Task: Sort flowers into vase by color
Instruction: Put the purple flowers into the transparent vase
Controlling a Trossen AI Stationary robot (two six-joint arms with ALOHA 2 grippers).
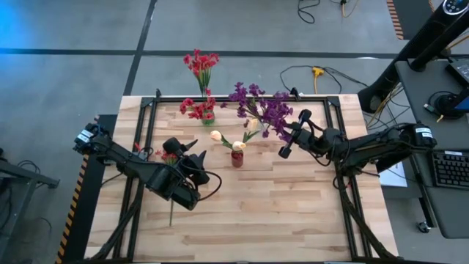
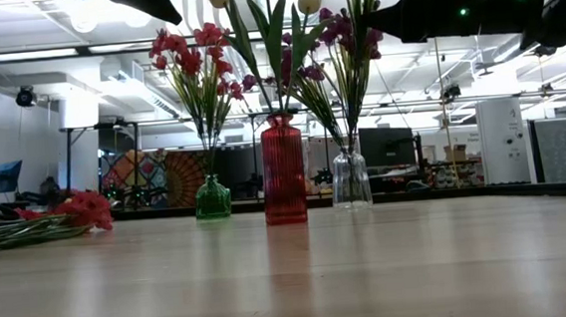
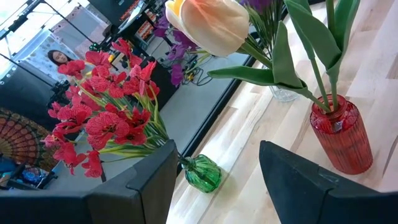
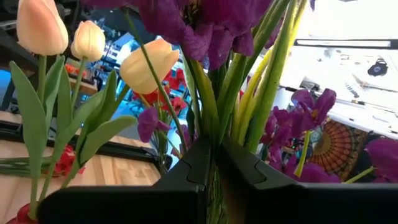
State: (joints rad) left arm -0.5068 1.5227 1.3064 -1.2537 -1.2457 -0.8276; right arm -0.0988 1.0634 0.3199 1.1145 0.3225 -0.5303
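The flowers are artificial sprigs: judged light, with thin springy stems and soft blossoms that would crush or snag, so the place to take one is on the stem, below the leaves. They are top-heavy and far taller than the small vases, which look easy to tip.

The right gripper (image 1: 286, 144) is closed on the stems of the purple flowers (image 1: 261, 107), holding them above the clear vase (image 2: 351, 181) at the back of the worktop (image 1: 293, 213); whether the stem ends are inside its neck I cannot tell. The left gripper (image 1: 192, 151) stands about half open with nothing between its fingers (image 3: 140, 186), raised over the left of the worktop.

Red flowers (image 2: 193, 60) stand in the green vase (image 2: 212, 199), with their tops showing beyond the far edge in the overhead view. 3 cream-yellow tulips (image 4: 148, 65) are in the red vase (image 1: 237, 158) at the middle. A loose red sprig (image 2: 72, 211) lies flat on the worktop at the left, near the left arm, and it looks to be the 1 left to sort.

The 3 vases stand close in a row and their heads mingle, so the tulip leaves (image 3: 292, 56) and purple blooms crowd the green vase from the right
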